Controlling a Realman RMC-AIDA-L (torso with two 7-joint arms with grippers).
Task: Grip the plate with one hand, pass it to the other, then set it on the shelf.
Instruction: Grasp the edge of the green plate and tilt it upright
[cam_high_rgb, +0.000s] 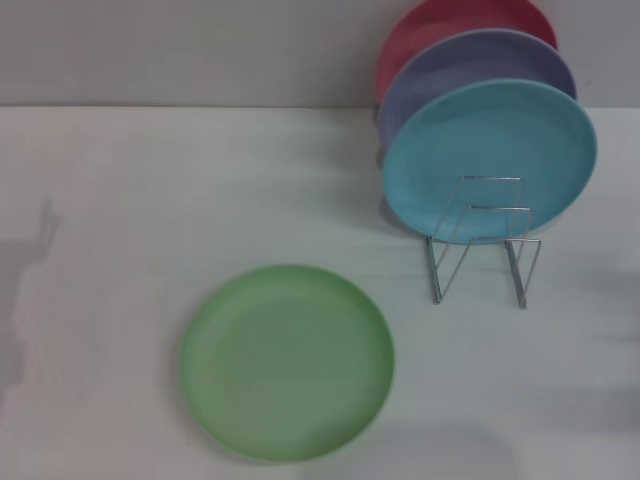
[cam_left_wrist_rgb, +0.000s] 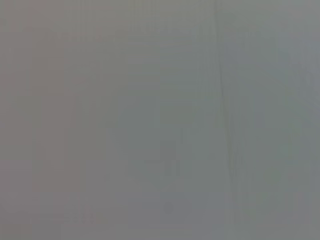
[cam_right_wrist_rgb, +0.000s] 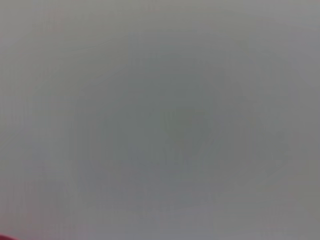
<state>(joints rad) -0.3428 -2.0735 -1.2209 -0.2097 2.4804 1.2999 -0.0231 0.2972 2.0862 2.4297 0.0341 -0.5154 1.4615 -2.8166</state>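
The light green plate (cam_high_rgb: 287, 362) lies flat on the white table, near the front and a little left of centre. The silver wire rack (cam_high_rgb: 482, 248) stands at the right, behind and to the right of the green plate, with its front loops bare. Neither gripper shows in the head view. Both wrist views show a plain grey surface, with no fingers in them and just a sliver of red in the bottom left corner of the right one.
A sky-blue plate (cam_high_rgb: 490, 160), a lavender plate (cam_high_rgb: 470, 72) and a red plate (cam_high_rgb: 440, 25) stand upright in the back of the rack, one behind the other. The white table (cam_high_rgb: 130, 230) stretches to the left. A grey wall runs behind.
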